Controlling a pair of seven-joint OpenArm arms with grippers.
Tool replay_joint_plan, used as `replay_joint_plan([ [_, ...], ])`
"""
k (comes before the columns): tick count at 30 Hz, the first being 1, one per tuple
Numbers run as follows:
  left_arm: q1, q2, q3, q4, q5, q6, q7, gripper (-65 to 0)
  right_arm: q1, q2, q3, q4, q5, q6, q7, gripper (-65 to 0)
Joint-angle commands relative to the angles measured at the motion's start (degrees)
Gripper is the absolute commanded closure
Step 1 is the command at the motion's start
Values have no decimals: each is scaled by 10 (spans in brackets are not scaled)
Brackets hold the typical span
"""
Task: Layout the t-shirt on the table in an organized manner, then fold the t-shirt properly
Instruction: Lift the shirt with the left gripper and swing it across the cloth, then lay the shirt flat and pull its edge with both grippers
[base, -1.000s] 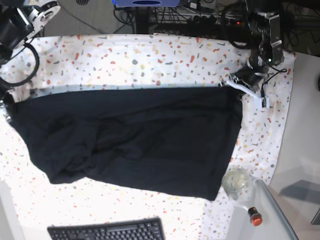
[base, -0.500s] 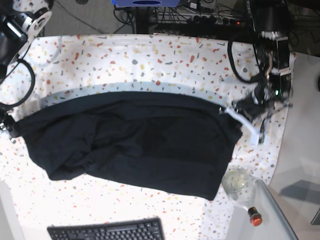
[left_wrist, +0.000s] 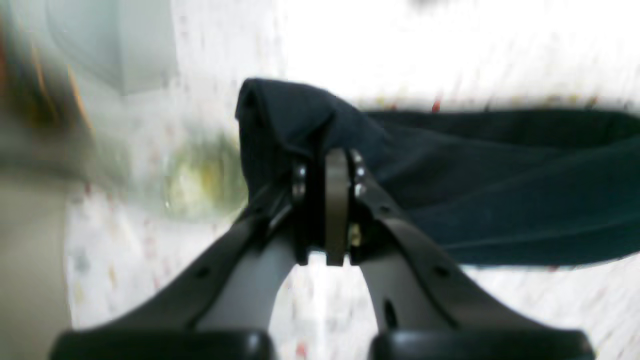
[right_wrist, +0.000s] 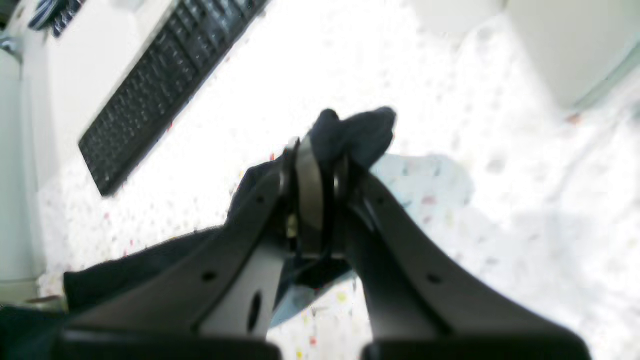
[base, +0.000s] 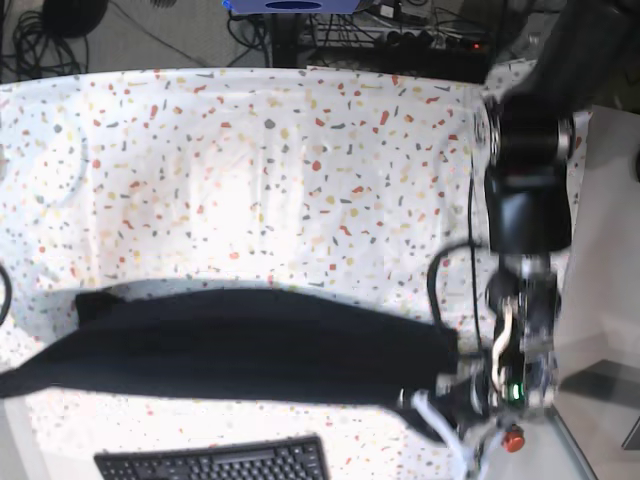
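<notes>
The black t-shirt (base: 250, 345) hangs stretched as a long narrow band over the front part of the speckled table (base: 250, 150). My left gripper (left_wrist: 327, 167) is shut on a bunched corner of the t-shirt (left_wrist: 300, 115); in the base view it (base: 438, 405) is at the shirt's right end. My right gripper (right_wrist: 315, 160) is shut on another bunched corner of the t-shirt (right_wrist: 357, 132). In the base view that gripper is out of frame past the shirt's left end. The neck label is hidden.
A black keyboard (base: 215, 462) lies at the front edge, just below the shirt; it also shows in the right wrist view (right_wrist: 160, 85). A red button (base: 513, 437) sits by the left arm (base: 525, 200). A blurred glass object (left_wrist: 200, 175) is left of the left gripper.
Both grippers have carried the shirt's far edge toward the front edge of the table. The shirt went from a wide spread cloth to a narrow band. The right arm left the base view.
</notes>
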Motion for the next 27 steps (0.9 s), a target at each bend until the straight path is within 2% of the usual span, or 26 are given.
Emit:
replay_joint_plan([
  [1, -60, 5, -3, 0, -1, 4, -22, 0, 53, 28, -10, 15, 14, 7, 25, 0],
  [4, -136, 26, -9, -1, -2, 4, -19, 0, 116, 57, -29, 22, 15, 9, 14, 0],
  [7, -154, 31, -10, 57, -2, 4, -17, 0, 135, 74, -27, 94, 17, 10, -42, 0],
  [9, -140, 31, -10, 114, -2, 4, -4, 0, 121, 82, -13, 178, 17, 10, -94, 0],
  [12, -89, 29, -10, 190, -2, 4, 50, 0, 52, 80, 57, 297, 17, 10, -172, 0],
  [16, 48, 25, -10, 306, 2, 4, 65, 0, -71, 34, 160, 433, 17, 10, -244, 0],
  [21, 227, 12, -10, 368, 2, 4, 45, 0, -257, -50, 251, 510, 17, 15, -247, 0],
  [24, 322, 11, -10, 366, 2, 4, -3, 0, -354, -105, 277, 492, 13, 53, -206, 0],
  [27, 382, 11, -10, 343, 2, 4, -42, 0, -421, -135, 275, 430, 12, 66, -129, 0],
])
